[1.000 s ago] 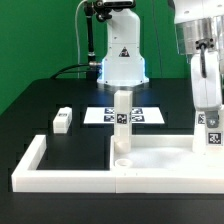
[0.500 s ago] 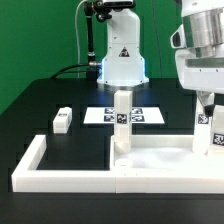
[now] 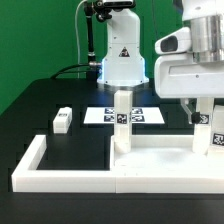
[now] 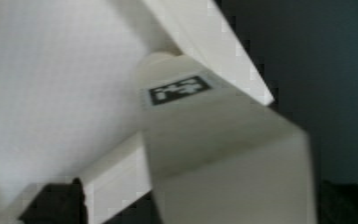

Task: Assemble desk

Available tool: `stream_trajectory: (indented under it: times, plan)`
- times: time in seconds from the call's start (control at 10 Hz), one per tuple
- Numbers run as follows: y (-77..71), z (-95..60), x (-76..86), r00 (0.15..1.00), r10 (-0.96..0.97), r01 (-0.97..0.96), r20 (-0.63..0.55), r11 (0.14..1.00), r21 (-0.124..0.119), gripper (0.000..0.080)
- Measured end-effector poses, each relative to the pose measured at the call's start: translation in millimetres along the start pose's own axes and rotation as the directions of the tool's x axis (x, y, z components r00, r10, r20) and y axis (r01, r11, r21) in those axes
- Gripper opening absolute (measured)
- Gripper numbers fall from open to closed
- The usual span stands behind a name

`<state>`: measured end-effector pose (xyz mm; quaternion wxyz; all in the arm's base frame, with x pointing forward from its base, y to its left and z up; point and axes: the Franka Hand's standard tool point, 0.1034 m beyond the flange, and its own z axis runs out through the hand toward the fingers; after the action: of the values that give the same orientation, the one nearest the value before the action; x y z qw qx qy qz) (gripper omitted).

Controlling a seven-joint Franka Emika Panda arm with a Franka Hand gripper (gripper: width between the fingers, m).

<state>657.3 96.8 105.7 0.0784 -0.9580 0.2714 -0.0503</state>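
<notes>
The white desk tabletop (image 3: 160,158) lies flat at the exterior view's right. One leg (image 3: 122,122) stands upright in its far-left corner. A second leg (image 3: 208,132) with a tag stands at its right side. A third leg (image 3: 62,121) lies loose on the black table at the left. My gripper (image 3: 202,110) is around the top of the right leg, jaws apart and holding nothing. In the wrist view the tagged leg (image 4: 211,150) fills the space below my gripper (image 4: 202,208), over the tabletop (image 4: 51,90). The fourth leg is at the exterior view's right edge.
The long low white border wall (image 3: 60,178) runs along the front and up the left side, with the tabletop pushed against it. The marker board (image 3: 98,114) lies behind the centre leg. The robot base (image 3: 122,60) stands at the back.
My gripper was down around the right leg. It has let go. The leg stays upright on the tabletop.
</notes>
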Motion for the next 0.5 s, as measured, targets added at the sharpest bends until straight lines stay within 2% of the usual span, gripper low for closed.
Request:
stream_trajectory:
  times: [0.3,0.5]
  plan:
    - [0.6,0.2,0.6,0.998,0.067,-0.067,-0.003,0.998,0.0,0.0634]
    - [3.2,0.4,1.2,0.985,0.173,-0.173,-0.004,0.985,-0.004,0.0304]
